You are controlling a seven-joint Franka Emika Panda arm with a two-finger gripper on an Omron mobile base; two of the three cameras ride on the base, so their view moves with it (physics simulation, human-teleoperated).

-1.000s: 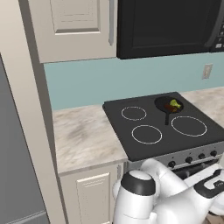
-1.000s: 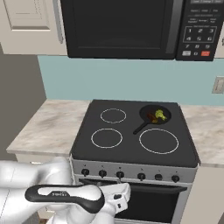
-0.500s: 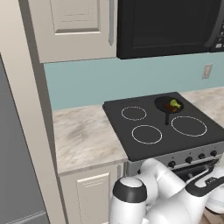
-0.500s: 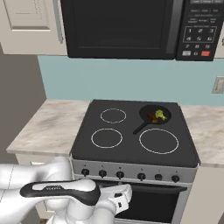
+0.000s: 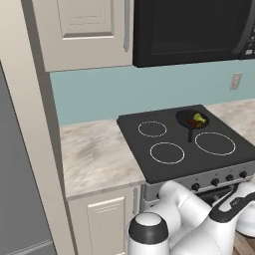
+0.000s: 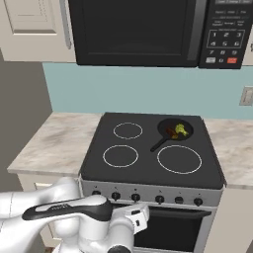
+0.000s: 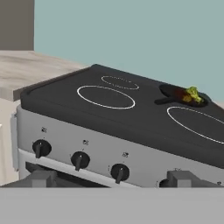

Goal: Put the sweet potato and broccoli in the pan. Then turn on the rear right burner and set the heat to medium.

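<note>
The black pan (image 6: 165, 126) rests on the rear right burner of the glass cooktop and covers that zone; its handle (image 6: 158, 144) points front-left. Inside it lie the yellow-green broccoli (image 6: 181, 129) and, touching it, the reddish-brown sweet potato (image 6: 173, 133). The hand view shows the pan (image 7: 171, 92) at the far right with the broccoli (image 7: 192, 92) and the sweet potato (image 7: 185, 99). My gripper (image 7: 112, 179) hangs low in front of the stove's knob panel, open, fingers wide apart and holding nothing. The hand (image 6: 136, 220) is below the panel.
A row of black knobs (image 6: 136, 197) runs along the stove front; three of them (image 7: 78, 159) are close ahead of the hand. White rings mark the other burners (image 6: 179, 159). A marble counter (image 5: 94, 154) lies to the left, with a microwave (image 6: 133, 29) above.
The arm's elbow has sunk lower in the left base view and the forearm has shifted slightly. The pan and its contents have not moved.
</note>
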